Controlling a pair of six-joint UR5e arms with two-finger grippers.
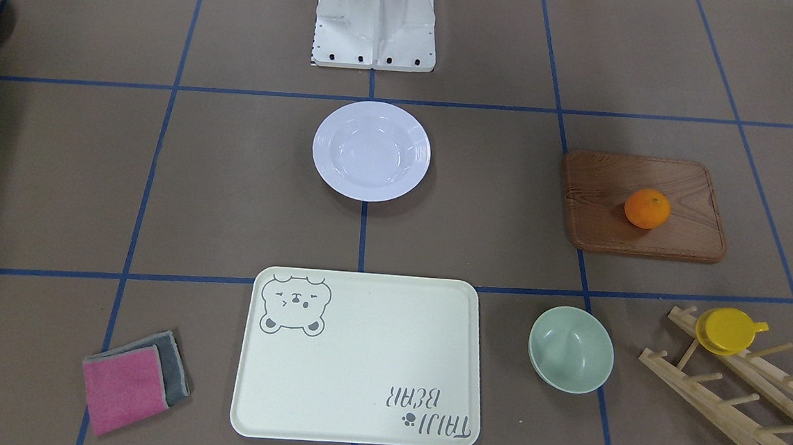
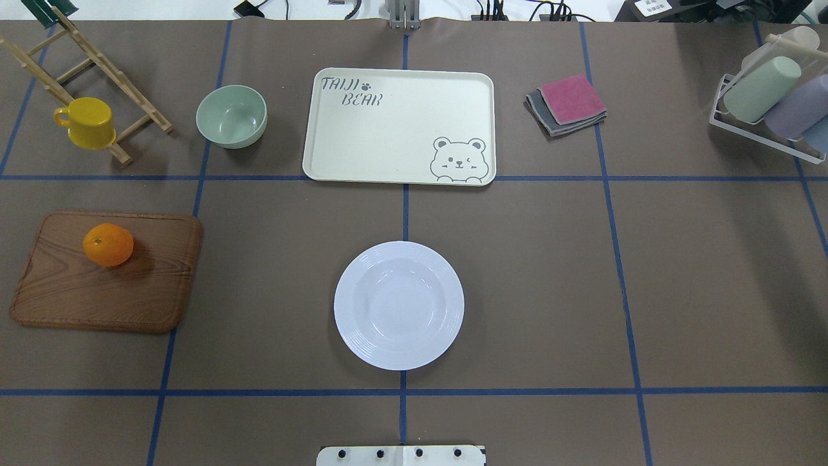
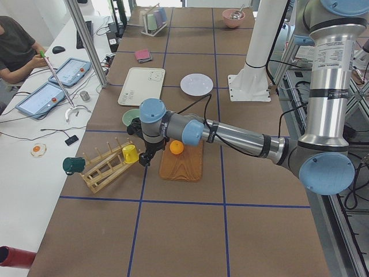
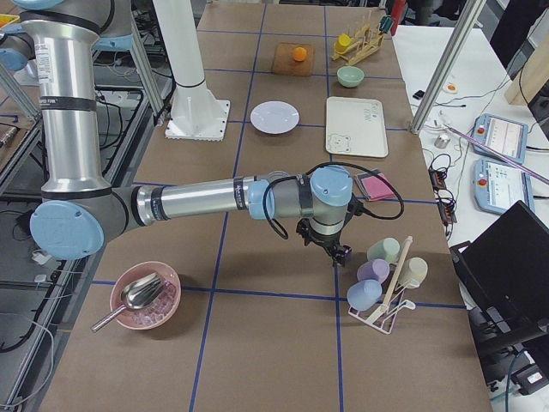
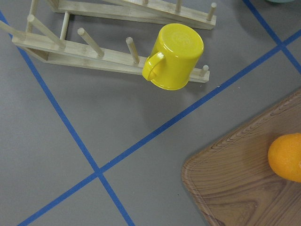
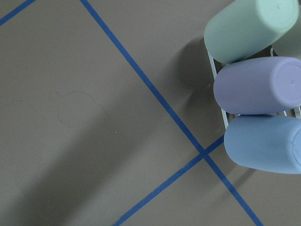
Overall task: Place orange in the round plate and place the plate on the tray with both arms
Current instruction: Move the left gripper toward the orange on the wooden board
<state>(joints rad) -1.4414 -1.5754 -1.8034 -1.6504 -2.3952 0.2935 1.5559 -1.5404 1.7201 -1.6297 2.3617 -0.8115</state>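
Overhead exterior: orange (image 2: 108, 244) on wooden board (image 2: 129, 291), left of tray (image 2: 388, 136); round plate (image 2: 399, 305) on my side of tray. My left claw (image 3: 145, 157), right claw (image 4: 338, 251): both open.

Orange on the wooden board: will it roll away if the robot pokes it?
Probably yes: the orange is round and the wooden board looks flat. It looks plump and firm, so a gentle squeeze likely won't squash it.
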